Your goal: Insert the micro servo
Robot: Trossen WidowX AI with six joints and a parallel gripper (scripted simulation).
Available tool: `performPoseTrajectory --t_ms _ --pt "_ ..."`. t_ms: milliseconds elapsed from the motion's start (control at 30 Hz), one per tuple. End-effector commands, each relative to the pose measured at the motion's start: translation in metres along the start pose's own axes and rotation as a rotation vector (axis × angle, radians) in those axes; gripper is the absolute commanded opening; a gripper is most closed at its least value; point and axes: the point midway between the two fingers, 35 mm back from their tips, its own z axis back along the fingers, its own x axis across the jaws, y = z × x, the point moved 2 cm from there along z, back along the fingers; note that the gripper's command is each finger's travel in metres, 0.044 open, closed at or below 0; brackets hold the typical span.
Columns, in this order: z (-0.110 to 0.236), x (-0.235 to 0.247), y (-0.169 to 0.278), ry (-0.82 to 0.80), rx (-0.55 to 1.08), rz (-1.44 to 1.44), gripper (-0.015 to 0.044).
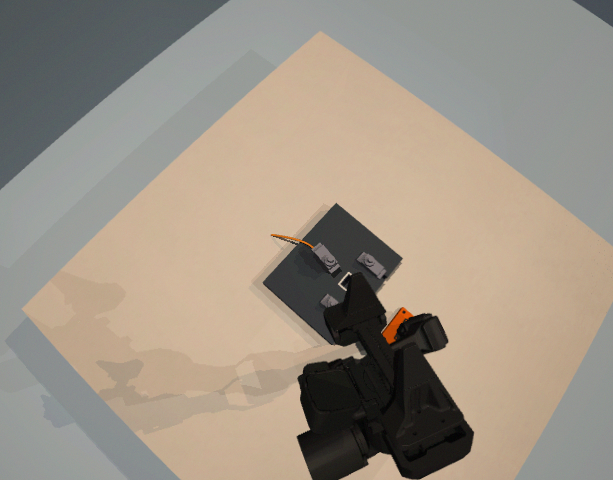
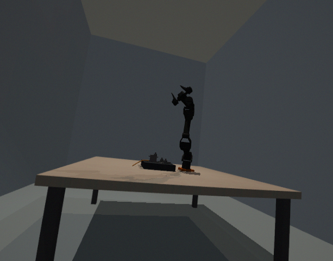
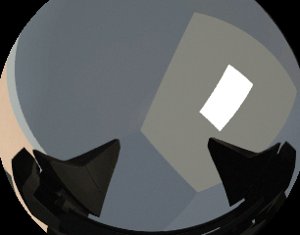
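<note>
Exterior view: released hand raised high above the servo on the deck.

Dark square deck lying flat on the counter. A loose grey micro servo stands on the deck near its upper-left edge, its orange cable arcing out over that edge. In the exterior view this servo rises higher than the seated units beside it. The white-outlined pocket, mid-deck, is partly covered from above; what shows of it holds nothing.
</note>
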Motion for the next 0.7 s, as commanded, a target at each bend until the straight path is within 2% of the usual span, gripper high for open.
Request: performPoseTrajectory --t_ms 0,667 --pt "0.001 -0.005 0.01 0.018 0.014 -0.018 0.044" --pt "0.001 -0.04 0.101 0.034 0.12 -0.097 0.044"
